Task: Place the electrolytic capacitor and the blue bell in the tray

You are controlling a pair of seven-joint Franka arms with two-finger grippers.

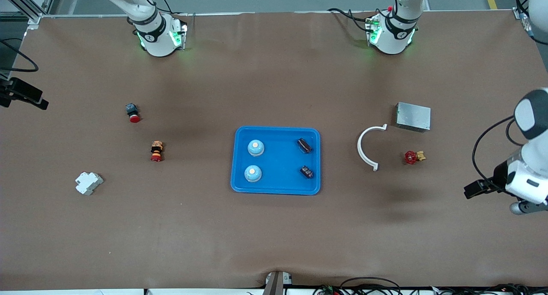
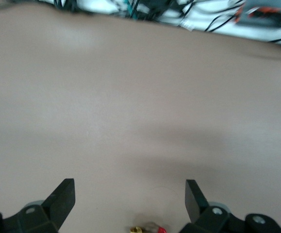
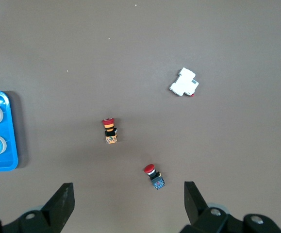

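Note:
The blue tray point(image 1: 280, 162) lies mid-table. Two blue bells point(image 1: 255, 147) point(image 1: 252, 173) stand in it toward the right arm's end. Two small dark electrolytic capacitors point(image 1: 305, 145) point(image 1: 306, 171) lie in it toward the left arm's end. My left gripper point(image 2: 130, 187) is open and empty, high over bare table close to a red valve point(image 2: 147, 229). The left arm's hand point(image 1: 524, 181) shows at the edge of the front view. My right gripper point(image 3: 129, 189) is open and empty, high over the right arm's end. It is at the edge of the front view.
Two red-capped push buttons point(image 1: 133, 112) point(image 1: 156, 151) and a white breaker point(image 1: 88, 183) lie toward the right arm's end. A white curved piece point(image 1: 362, 155), a grey metal box point(image 1: 412, 116) and the red valve point(image 1: 413, 157) lie toward the left arm's end.

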